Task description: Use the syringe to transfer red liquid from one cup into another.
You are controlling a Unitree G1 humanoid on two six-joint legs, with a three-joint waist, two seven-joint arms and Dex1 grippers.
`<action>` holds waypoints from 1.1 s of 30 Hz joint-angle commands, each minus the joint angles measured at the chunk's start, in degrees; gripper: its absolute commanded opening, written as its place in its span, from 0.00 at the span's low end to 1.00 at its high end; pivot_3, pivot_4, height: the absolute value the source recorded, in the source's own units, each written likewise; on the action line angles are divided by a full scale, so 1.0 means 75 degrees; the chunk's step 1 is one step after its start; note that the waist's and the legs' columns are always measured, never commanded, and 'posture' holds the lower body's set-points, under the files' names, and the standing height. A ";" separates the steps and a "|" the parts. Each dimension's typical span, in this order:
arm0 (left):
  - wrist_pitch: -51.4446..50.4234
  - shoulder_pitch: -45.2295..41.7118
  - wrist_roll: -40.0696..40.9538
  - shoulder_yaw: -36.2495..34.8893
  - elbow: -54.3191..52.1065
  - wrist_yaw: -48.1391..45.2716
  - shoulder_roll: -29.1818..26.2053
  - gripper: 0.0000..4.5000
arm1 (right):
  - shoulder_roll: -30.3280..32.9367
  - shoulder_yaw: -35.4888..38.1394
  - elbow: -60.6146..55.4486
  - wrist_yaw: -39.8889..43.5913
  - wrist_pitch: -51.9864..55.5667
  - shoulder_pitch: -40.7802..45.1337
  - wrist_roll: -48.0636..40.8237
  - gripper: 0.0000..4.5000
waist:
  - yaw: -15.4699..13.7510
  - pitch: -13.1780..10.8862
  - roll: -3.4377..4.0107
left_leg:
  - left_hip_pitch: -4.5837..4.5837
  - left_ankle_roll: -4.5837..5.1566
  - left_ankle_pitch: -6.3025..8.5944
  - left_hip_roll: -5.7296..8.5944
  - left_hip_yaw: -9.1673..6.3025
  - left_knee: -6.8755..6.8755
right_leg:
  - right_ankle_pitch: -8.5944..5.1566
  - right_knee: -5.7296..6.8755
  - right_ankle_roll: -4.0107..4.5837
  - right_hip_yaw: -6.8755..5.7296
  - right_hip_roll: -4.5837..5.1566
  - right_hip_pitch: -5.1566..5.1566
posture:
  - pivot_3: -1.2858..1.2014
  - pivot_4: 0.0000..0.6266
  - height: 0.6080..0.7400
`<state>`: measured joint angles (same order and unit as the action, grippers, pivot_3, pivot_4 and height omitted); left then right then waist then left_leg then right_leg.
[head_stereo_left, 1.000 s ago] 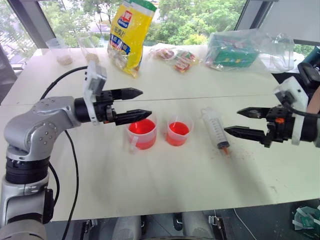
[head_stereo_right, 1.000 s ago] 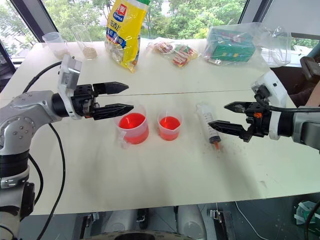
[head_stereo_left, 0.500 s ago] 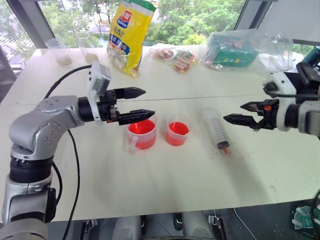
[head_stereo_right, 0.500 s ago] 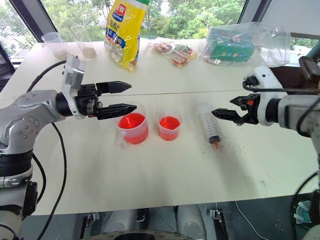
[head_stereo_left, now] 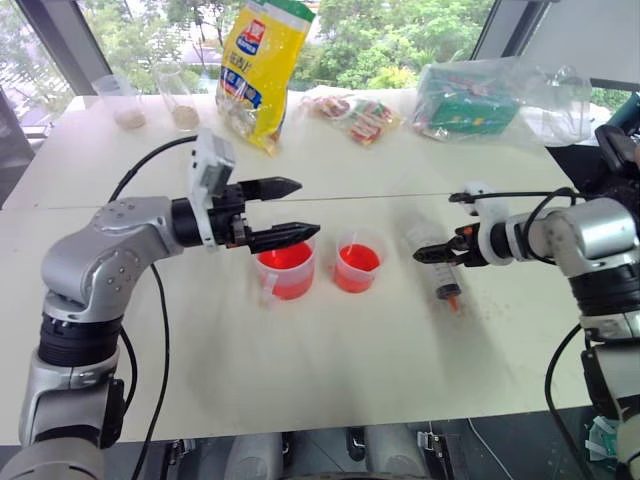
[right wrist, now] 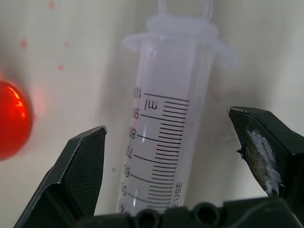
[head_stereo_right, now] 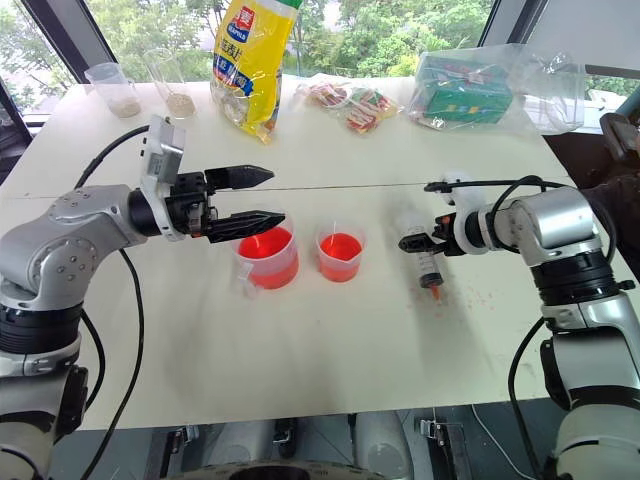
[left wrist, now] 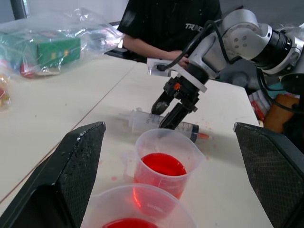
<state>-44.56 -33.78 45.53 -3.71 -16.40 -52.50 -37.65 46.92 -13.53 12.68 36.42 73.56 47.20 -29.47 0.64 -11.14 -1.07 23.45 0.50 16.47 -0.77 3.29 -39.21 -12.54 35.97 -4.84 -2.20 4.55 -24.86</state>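
Syringe (right wrist: 164, 137) between parted jaws: the right gripper (head_stereo_right: 417, 240) hangs just over the clear barrel as it lies flat on the white table (head_stereo_left: 330, 380), one black finger on either side and neither touching it, a stance that reads as the approach to a pickup. The barrel lies along the line the gripper points, its flange and white plunger at the end beyond the fingertips, its red-stained tip (head_stereo_left: 451, 297) pointing the other way; a grip at mid-barrel would leave the plunger free, though something would then have to work it. The left gripper (head_stereo_left: 291, 211) hangs level with its jaws spread wide and empty, its lower finger just above the rim of the handled beaker (head_stereo_left: 285, 268), perhaps waiting to steady a cup. Seen from that wrist, the beaker sits in the near part of the gap between the jaws, the smaller handleless cup (left wrist: 165, 161) just past it, the syringe further on. Both cups hold red liquid (head_stereo_right: 266, 243) and stand side by side, near each other.

The syringe looks empty. The beaker's rim is cut off in the left wrist view. Red specks dot the table beside the barrel. A person in a black shirt (left wrist: 171, 21) is past the table's right edge, partly out of frame.
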 commanded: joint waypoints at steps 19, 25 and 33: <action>0.0421 -0.0461 -0.0259 -0.0324 0.0281 -0.0087 -0.0292 1.00 | 0.0167 0.0220 -0.2024 0.0479 -0.0346 -0.0312 0.1298 0.30 | -0.0006 0.0002 -0.0002 | -0.0005 -0.0010 -0.0006 -0.0005 -0.0005 0.0000 | 0.0000 0.0012 0.0002 -0.0002 -0.0008 -0.0004 | 0.52 0.24 1.00; 0.0703 -0.1066 -0.0646 -0.0215 0.1064 -0.0481 -0.0428 1.00 | -0.0965 0.2207 -0.3601 0.0298 -0.2860 -0.0197 0.0687 0.30 | 0.0023 0.0001 -0.0002 | -0.0002 -0.0009 -0.0005 0.0000 -0.0004 0.0001 | 0.0000 0.0008 0.0000 -0.0005 -0.0006 -0.0004 | 0.52 0.24 1.00; 0.0976 -0.1775 -0.1046 -0.0379 0.1977 -0.0826 -0.0713 1.00 | -0.3954 0.2598 -0.3991 0.0170 -0.5033 -0.0005 -0.0483 0.30 | -0.0003 0.0001 -0.0002 | -0.0007 -0.0018 -0.0010 -0.0013 -0.0010 0.0007 | 0.0001 0.0022 0.0002 -0.0010 -0.0017 -0.0006 | 0.52 0.24 1.00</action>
<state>-38.91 -45.15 38.25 -5.24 -1.67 -58.20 -42.19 18.66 4.90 -16.17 37.43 40.02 45.40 -31.05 0.61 -11.13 -1.08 23.41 0.36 16.39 -0.85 3.21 -39.17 -12.53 36.12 -4.82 -2.28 4.45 -24.90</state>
